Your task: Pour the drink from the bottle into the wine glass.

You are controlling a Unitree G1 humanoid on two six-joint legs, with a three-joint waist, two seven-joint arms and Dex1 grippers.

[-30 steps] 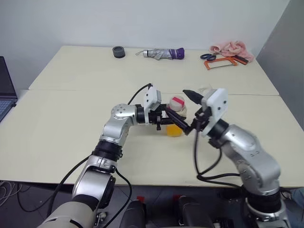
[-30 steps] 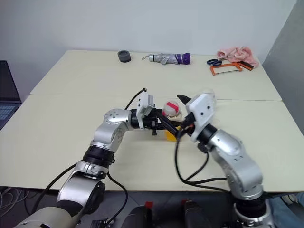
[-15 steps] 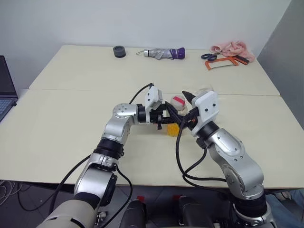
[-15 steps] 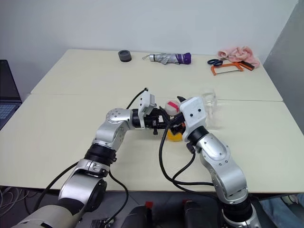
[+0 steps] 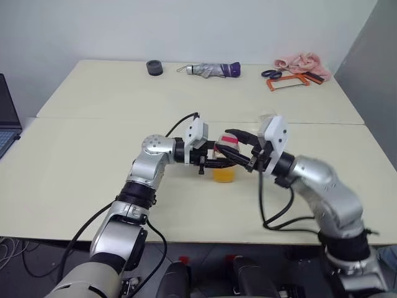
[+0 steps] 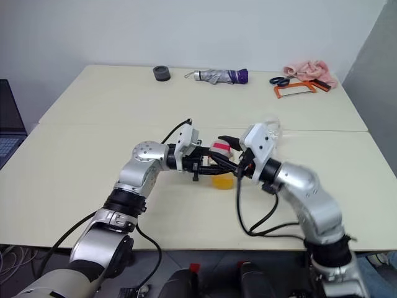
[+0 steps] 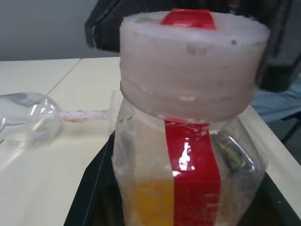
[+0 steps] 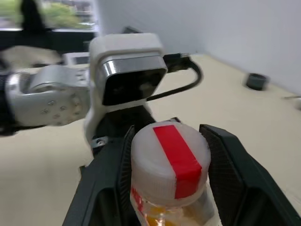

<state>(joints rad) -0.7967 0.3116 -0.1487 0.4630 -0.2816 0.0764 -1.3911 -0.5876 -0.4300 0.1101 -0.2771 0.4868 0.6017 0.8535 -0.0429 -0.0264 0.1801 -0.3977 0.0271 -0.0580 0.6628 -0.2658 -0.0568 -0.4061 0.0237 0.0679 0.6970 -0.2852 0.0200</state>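
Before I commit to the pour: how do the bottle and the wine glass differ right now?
The bottle has orange drink in its lower part; the wine glass is empty. The bottle is held by the left gripper; the wine glass is free on the table. The bottle has a red strip and whitish cap; the wine glass has a pinkish stem. Both are clear.

One bottle (image 5: pixel 225 159), one wine glass (image 7: pixel 28 122), one umbrella (image 5: pixel 214 69), one roll of tape (image 5: pixel 154 67), one hacksaw (image 5: pixel 288 81)
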